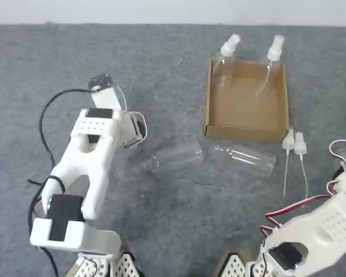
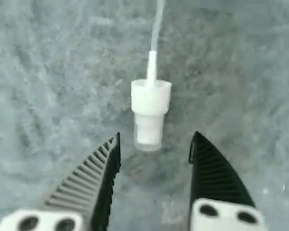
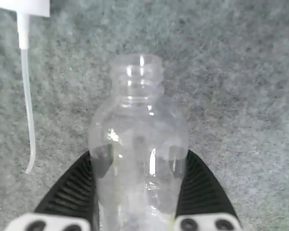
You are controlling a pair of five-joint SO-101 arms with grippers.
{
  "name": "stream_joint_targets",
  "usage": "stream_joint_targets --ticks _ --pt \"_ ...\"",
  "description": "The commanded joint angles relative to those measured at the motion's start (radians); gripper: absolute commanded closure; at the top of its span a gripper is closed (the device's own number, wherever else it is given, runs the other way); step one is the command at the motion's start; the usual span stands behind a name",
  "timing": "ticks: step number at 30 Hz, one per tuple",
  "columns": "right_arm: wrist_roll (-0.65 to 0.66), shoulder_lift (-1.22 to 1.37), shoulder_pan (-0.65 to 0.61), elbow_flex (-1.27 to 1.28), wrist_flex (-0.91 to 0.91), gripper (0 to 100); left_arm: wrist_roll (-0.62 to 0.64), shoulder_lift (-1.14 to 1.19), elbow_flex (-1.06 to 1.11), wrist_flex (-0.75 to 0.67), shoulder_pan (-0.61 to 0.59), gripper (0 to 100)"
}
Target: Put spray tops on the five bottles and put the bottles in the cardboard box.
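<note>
While my right claw (image 3: 138, 155) grips an uncapped bottle (image 3: 137, 130) by its sides, my left claw (image 2: 155, 136) hangs wide over a spray top (image 2: 151, 108) on the tabletop (image 2: 48, 72); closing off-centre could flick it away.

Two lying bottles (image 1: 173, 158) just before the cardboard box (image 1: 245, 131); open carpet (image 1: 161, 75) leftward.

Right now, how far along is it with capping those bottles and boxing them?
Done: two capped bottles lie in the cardboard box, tops poking over its far rim. In hand: the right gripper clamps an uncapped bottle; the left gripper is open around a loose spray top. Still to do: two bare bottles and two more spray tops lie on the carpet, so three bottles need capping and boxing.
</note>
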Motion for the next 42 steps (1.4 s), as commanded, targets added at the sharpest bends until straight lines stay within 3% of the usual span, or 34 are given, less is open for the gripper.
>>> stream_joint_targets --ticks 1,5,14,19,26,34,38,42 --pt "0.006 -0.016 -0.016 -0.061 0.018 93.2 -0.305 -0.104 -0.159 0.017 -0.04 83" --pt "0.006 -0.016 -0.016 -0.061 0.018 93.2 -0.479 -0.058 -0.22 -0.117 -0.037 99" --pt "0.003 -0.016 -0.018 -0.061 0.018 93.2 -0.724 0.199 -0.231 -0.331 0.061 99" --pt "0.005 -0.016 -0.016 -0.061 0.018 93.2 -0.749 0.275 -0.24 -0.354 0.012 99" --pt "0.003 -0.016 -0.018 -0.061 0.018 93.2 -0.875 0.275 -0.249 -0.258 -0.104 99" --pt "0.003 -0.016 -0.016 -0.061 0.018 93.2 -0.924 0.189 -0.239 -0.155 -0.184 99" --pt "0.002 -0.016 -0.018 -0.061 0.018 93.2 -0.89 0.057 -0.242 -0.158 -0.166 99" --pt "0.002 -0.016 -0.019 -0.061 0.018 93.2 -0.847 0.054 -0.239 -0.285 -0.091 99"
